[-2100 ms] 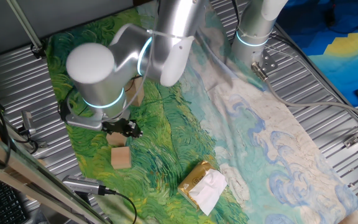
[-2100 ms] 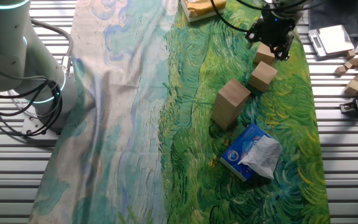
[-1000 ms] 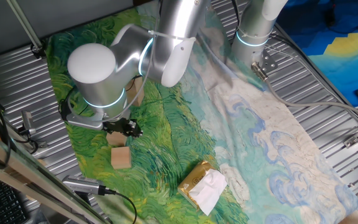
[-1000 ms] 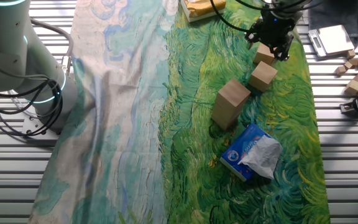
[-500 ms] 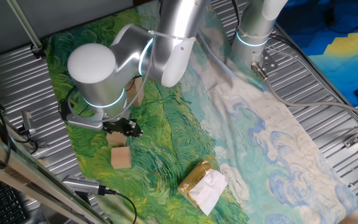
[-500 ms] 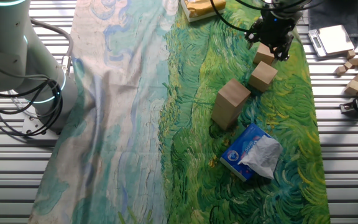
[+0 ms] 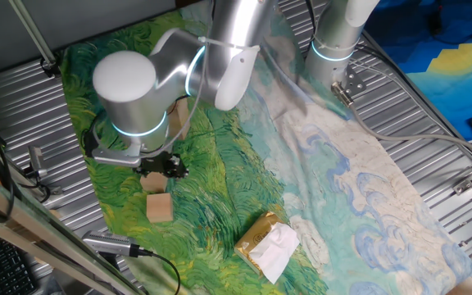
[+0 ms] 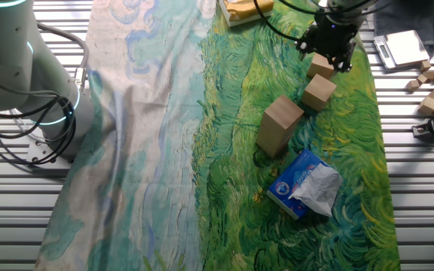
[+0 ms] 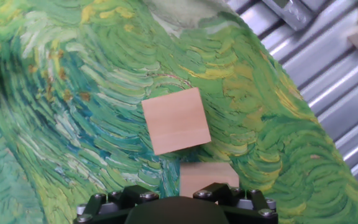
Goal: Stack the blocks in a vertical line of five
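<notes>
Two loose wooden blocks lie on the green painted cloth, one (image 7: pixel 159 207) nearer the yellow packet and one (image 7: pixel 152 182) right under my gripper (image 7: pixel 162 170). In the other fixed view they are the far block (image 8: pixel 321 66) and the nearer one (image 8: pixel 319 92), with the gripper (image 8: pixel 330 47) low above them. A taller stack of blocks (image 8: pixel 279 124) stands apart; in one fixed view the arm half hides this stack (image 7: pixel 180 121). The hand view shows one block (image 9: pixel 176 120) ahead and another (image 9: pixel 207 174) against the black housing (image 9: pixel 176 208). The fingertips are hidden.
A blue-and-white packet (image 8: pixel 305 183) lies beside the stack. A yellow packet with white tissue (image 7: pixel 269 244) sits near the cloth's edge. Spare small blocks (image 8: pixel 430 75) rest on the ribbed metal table (image 8: pixel 420 173) beyond the cloth. A second arm's base (image 7: pixel 334 49) stands at the back.
The arm has shifted slightly up and to the right in one fixed view. The blocks have not moved.
</notes>
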Available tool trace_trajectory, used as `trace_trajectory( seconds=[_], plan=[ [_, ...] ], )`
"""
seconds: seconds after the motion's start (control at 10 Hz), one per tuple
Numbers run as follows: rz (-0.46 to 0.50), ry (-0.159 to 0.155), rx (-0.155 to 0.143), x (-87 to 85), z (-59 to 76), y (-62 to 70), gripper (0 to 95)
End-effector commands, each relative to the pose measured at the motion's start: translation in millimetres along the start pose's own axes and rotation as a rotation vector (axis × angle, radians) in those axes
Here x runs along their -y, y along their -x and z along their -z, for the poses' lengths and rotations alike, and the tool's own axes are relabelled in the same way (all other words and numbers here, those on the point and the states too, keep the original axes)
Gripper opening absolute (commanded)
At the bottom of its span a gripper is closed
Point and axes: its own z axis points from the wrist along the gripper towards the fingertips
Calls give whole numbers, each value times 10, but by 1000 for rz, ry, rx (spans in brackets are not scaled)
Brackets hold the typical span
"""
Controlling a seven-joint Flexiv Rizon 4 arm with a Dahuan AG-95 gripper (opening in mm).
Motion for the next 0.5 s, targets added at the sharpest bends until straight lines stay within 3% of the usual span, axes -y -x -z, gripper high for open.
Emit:
trace_trajectory(
  seconds=[0.1, 0.5],
  plan=[
    [3, -1, -9, 46, -6, 138, 760],
    [-11, -9, -4, 127, -135, 301, 760]
  ],
)
